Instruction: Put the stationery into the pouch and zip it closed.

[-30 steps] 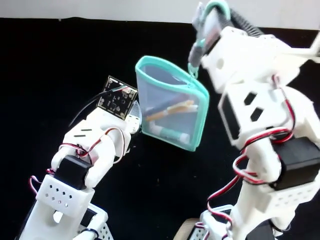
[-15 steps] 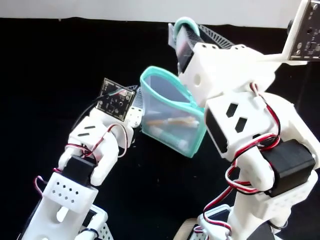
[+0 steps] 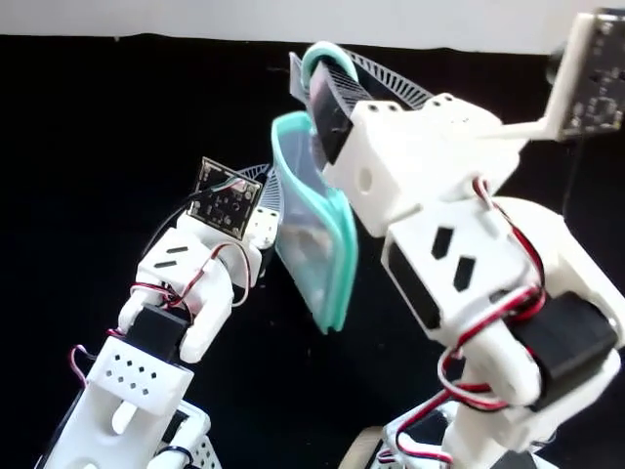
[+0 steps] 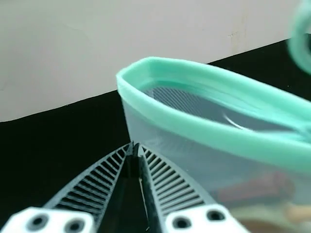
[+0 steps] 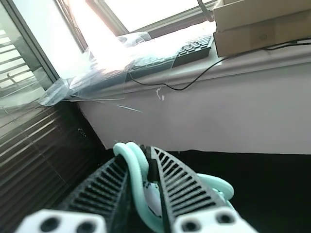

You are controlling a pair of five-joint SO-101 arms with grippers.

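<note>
Now in hand: judged to be the zipping step, with both arms holding the pouch (image 3: 311,256) in the air above the black bench (image 3: 98,117).
Pouch: it hangs tilted between the two arms, and its narrow edge is turned toward the high camera.
Stationery (image 4: 257,187): blurred shapes lie low inside, seen through the clear wall, so the loading seems done.
Left end effector (image 4: 134,150): its jaws are pressed together on one end of the pouch, just under the teal rim (image 4: 194,114).
Right end effector (image 5: 146,155): it is clamped on the teal loop (image 5: 133,160), which seems to be the pull strap.
Progress: how much of the rim is already closed cannot be told.
Good way: the left arm should only anchor, firm and without following. The right should draw the loop straight along the rim line, away from the left, so the rim stays tight.
Risk: a pull upward or sideways would probably twist the soft pouch or slip the thin left pinch. A slow, even pull is safer.
</note>
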